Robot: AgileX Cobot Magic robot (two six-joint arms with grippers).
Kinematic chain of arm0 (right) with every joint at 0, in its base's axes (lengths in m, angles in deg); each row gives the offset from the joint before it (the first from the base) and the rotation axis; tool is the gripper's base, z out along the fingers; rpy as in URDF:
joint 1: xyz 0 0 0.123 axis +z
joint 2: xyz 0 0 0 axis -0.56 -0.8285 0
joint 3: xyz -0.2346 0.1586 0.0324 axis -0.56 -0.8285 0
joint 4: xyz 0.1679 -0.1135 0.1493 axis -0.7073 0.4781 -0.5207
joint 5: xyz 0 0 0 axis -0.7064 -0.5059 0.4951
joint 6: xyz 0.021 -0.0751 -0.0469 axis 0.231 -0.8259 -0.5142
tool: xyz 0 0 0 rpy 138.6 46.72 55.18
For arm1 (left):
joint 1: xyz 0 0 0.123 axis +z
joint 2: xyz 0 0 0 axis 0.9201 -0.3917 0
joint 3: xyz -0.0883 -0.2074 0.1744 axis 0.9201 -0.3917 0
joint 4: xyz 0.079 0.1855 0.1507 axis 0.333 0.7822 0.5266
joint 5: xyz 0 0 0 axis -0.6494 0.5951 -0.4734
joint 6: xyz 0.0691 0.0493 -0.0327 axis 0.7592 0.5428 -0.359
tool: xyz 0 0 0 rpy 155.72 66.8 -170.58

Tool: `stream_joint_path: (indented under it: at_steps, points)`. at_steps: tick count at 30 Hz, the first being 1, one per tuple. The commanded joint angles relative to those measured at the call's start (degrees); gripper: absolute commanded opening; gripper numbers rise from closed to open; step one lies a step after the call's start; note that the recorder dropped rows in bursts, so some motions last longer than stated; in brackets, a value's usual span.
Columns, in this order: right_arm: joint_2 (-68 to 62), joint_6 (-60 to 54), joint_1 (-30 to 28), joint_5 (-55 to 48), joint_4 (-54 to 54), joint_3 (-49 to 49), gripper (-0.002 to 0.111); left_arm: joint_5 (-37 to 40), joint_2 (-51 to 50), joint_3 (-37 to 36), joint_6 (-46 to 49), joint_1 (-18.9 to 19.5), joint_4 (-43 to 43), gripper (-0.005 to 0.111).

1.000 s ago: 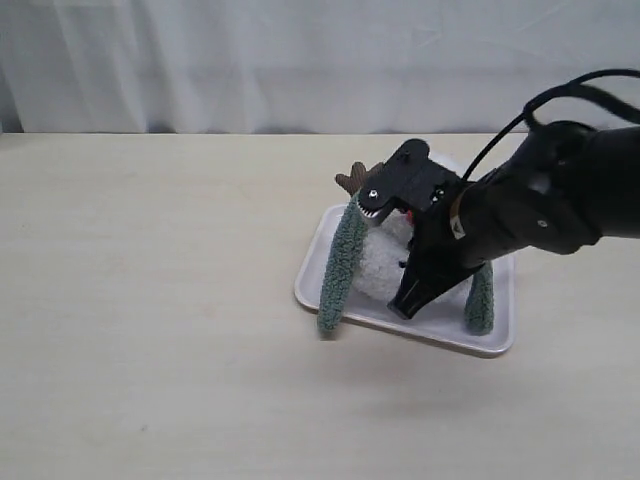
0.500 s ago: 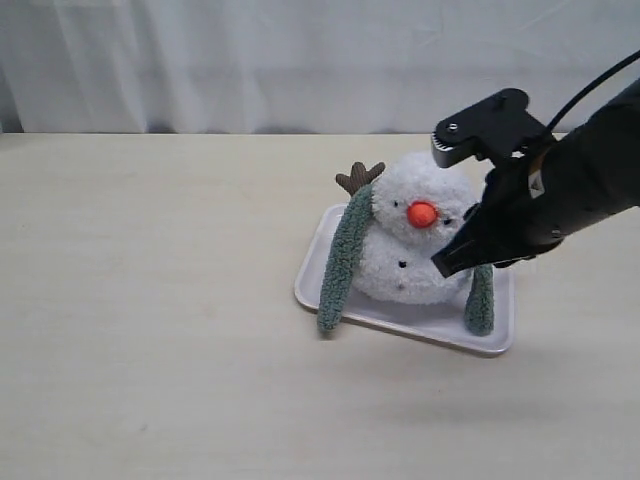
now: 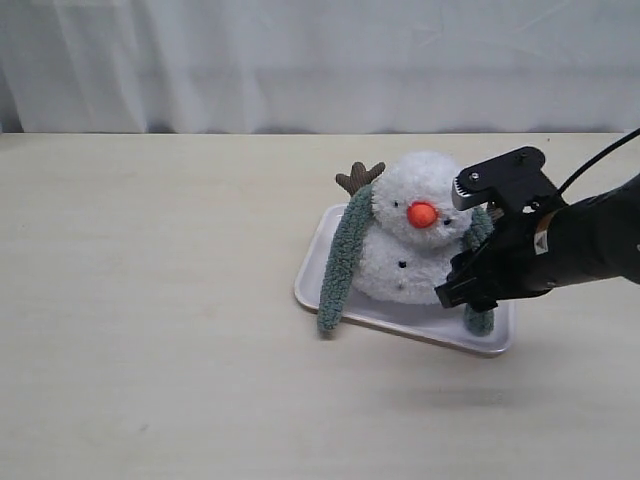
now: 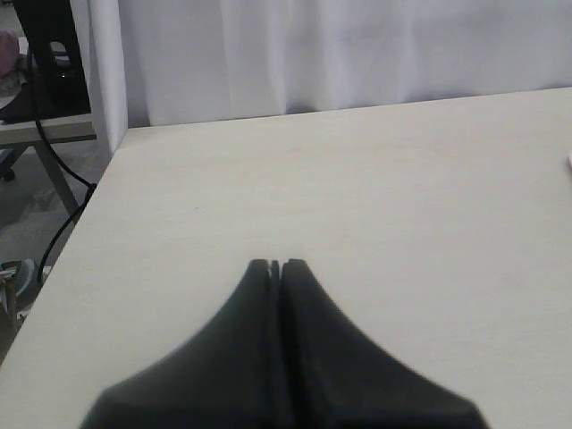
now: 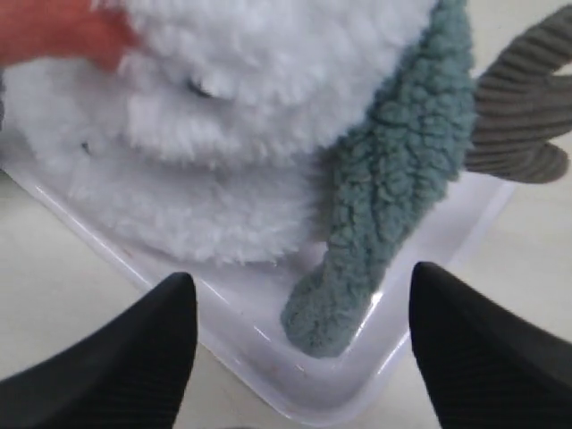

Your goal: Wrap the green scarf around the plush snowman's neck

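The plush snowman (image 3: 415,240) sits upright on a white tray (image 3: 330,295), orange nose facing the camera. The green scarf (image 3: 342,260) lies behind its neck, one end hanging down its left side over the tray's edge, the other end (image 5: 393,188) hanging on its right inside the tray. My right gripper (image 5: 302,295) is open just in front of that right end, fingers either side of it, not touching. In the exterior view the right gripper (image 3: 470,295) hangs low by the tray's right part. My left gripper (image 4: 275,265) is shut over bare table, holding nothing.
A brown twig arm (image 3: 359,178) sticks up behind the snowman's left shoulder, another (image 5: 527,98) shows beside the scarf end. The tray's raised rim (image 5: 313,393) lies between my right fingers. A white curtain (image 3: 300,60) backs the table; the table's edge (image 4: 85,214) shows in the left wrist view.
My right gripper has let go of the scarf's left end, swung from the snowman's front across to its right side, and moved over to the scarf end in the tray.
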Motion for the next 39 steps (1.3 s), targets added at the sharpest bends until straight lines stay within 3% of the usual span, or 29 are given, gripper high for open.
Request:
stream_joint_path:
  at_steps: [1,8,20,32,39]
  points:
    - [-2.81,0.19,-0.53,4.12,1.48,-0.3,0.062,-0.75,0.2,-0.18,-0.28,0.16,-0.08,0.0]
    - [-3.55,0.3,-3.48,6.99,0.83,-0.3,0.061,-0.75,0.2,-0.18,-0.28,0.16,-0.08,0.0]
    - [-9.29,0.3,-3.54,6.32,-2.86,-0.3,0.004,-0.75,0.2,-0.18,-0.28,0.16,-0.08,0.0]
    - [-0.52,0.04,-3.54,1.48,-11.31,-0.3,0.004,-0.75,0.2,-0.18,-0.28,0.16,-0.08,0.0]
    - [0.6,-12.59,-0.46,-3.64,-23.99,-0.3,0.004,-0.75,0.2,-0.18,-0.28,0.16,-0.08,0.0]
